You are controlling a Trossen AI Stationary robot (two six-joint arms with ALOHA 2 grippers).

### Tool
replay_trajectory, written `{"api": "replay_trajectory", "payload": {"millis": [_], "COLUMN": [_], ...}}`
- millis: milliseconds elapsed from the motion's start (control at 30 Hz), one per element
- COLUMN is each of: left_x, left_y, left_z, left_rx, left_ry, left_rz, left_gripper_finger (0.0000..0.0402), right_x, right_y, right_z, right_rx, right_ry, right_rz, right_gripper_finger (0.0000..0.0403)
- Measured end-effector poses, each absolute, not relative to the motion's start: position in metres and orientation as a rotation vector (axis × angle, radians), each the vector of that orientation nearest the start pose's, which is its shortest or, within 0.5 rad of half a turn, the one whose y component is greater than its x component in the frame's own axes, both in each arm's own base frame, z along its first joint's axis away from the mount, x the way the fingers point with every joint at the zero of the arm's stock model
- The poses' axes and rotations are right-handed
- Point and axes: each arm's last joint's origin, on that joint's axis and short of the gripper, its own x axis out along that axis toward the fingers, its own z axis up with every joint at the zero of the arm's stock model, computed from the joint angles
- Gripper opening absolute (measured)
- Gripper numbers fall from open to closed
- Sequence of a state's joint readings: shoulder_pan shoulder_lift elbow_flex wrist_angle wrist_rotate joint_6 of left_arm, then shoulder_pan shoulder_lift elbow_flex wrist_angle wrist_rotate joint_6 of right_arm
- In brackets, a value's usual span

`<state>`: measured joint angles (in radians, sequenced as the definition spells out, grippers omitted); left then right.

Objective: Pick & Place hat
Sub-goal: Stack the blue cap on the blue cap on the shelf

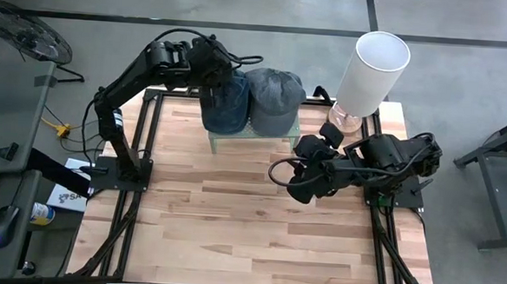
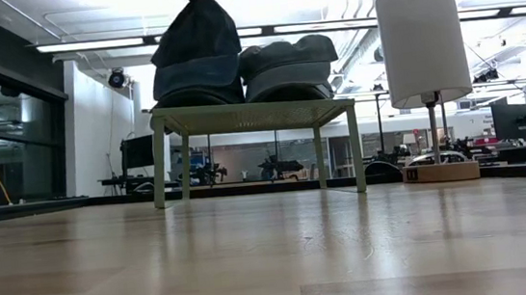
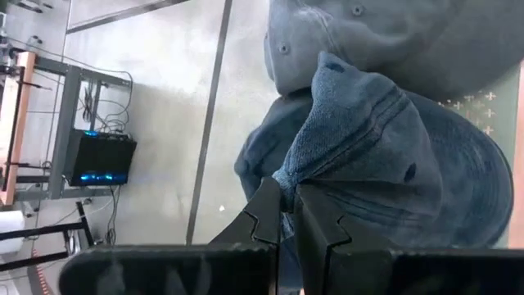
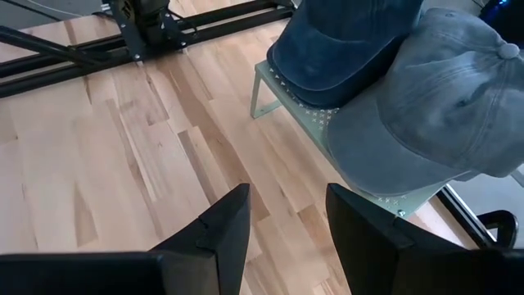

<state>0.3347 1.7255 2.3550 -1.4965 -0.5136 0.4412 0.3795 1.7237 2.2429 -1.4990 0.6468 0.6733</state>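
Two hats sit side by side on a small pale-green stand (image 2: 252,116) at the table's far middle: a dark blue denim hat (image 1: 225,106) and a grey hat (image 1: 275,98). My left gripper (image 3: 286,205) comes from the far left and is shut on the blue hat's crown. The grey hat (image 4: 442,123) rests by its underside on the stand, next to the blue hat (image 4: 344,41). My right gripper (image 4: 286,221) hovers open over the table, to the right of the stand and nearer than it, with nothing between its fingers. My left gripper pinches a gathered fold of the blue hat's crown cloth (image 3: 288,179) between its two fingers. The fingers slant down from above and from the table's far left. The crown is drawn up into a peak (image 2: 193,1), while the hat's lower edge (image 2: 198,100) lies on the stand.
A table lamp with a tall white shade (image 1: 375,68) stands on its round base at the far right corner, close to the stand. Bare wooden tabletop (image 1: 249,229) stretches across the near half. Black frame rails (image 1: 139,171) run along both sides.
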Motion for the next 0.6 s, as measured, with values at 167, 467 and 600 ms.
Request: {"api": "replay_trajectory", "payload": {"millis": [167,467,600], "left_x": [0.272,0.281,0.280], "left_y": [0.110,0.119,0.130], "left_z": [0.481,0.477,0.474], "left_rx": [0.468,0.461,0.398], "left_ry": [1.062,1.053,1.056], "left_rz": [0.584,0.668,0.717], "left_gripper_finger": [0.0008,0.0008,0.0008], "right_x": [0.279,0.279,0.279], "right_y": [0.093,0.092,0.092], "right_z": [0.463,0.463,0.463], "right_rx": [0.149,0.151,0.155], "right_ry": [0.718,0.701,0.695], "right_rz": [-0.512,-0.537,-0.547], "right_gripper_finger": [0.0153,0.0153,0.0153]}}
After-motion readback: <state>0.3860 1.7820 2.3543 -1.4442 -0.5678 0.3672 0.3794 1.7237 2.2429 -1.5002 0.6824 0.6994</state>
